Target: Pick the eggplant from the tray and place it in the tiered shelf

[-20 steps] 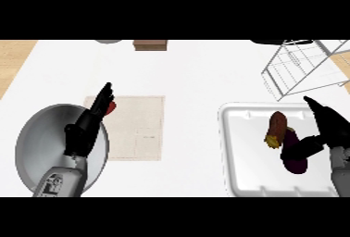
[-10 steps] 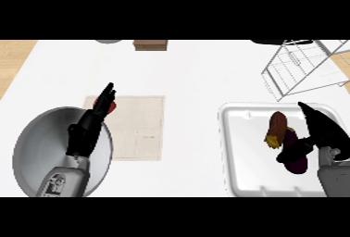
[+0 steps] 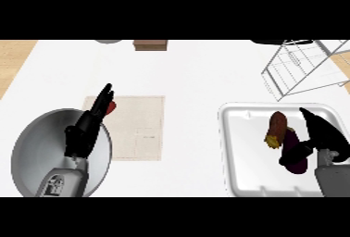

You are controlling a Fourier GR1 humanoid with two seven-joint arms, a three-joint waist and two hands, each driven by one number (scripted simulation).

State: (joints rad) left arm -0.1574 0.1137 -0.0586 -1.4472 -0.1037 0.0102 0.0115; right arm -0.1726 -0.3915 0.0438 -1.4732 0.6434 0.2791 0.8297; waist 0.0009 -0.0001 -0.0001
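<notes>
Purple eggplant (image 3: 295, 149) lies in the white tray (image 3: 245, 155), stem end away from you, just left of your right hand (image 3: 322, 133), which is open, thumb spread toward it. Your left hand (image 3: 89, 126), open too, rests well apart.

There's the eggplant (image 3: 288, 144), dark purple with a brown-yellow stem end, lying lengthwise in the right half of the white tray (image 3: 231, 152), stem end toward the far side. The tray sits near right on the counter (image 3: 191, 69). The wire tiered shelf (image 3: 301, 69) stands beyond it, apart.
</notes>
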